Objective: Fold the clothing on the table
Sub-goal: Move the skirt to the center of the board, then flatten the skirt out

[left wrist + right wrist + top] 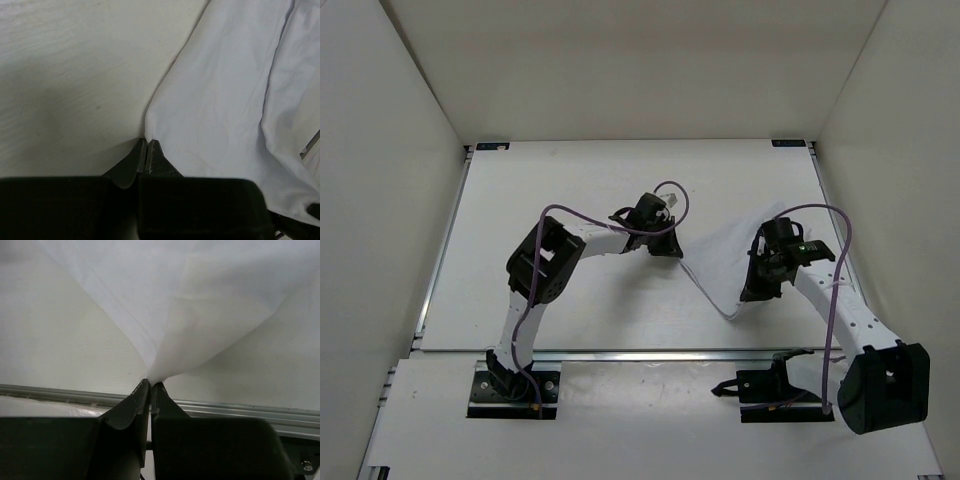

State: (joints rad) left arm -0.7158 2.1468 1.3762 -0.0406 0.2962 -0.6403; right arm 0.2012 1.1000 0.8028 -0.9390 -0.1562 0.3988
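Note:
The clothing is a plain white cloth lying in the middle-right of the table, stretched between my two arms. My left gripper is at its left edge. In the left wrist view the left gripper is shut on the clothing, pinching the edge low against the tabletop. My right gripper is at the cloth's right side. In the right wrist view the right gripper is shut on a corner of the clothing, which fans upward from the tips, lifted off the table.
White walls enclose the table on three sides. A metal rail runs along the near edge, also seen just behind the right fingertips as a rail. Purple cables loop over both arms. Bare tabletop lies left of the cloth.

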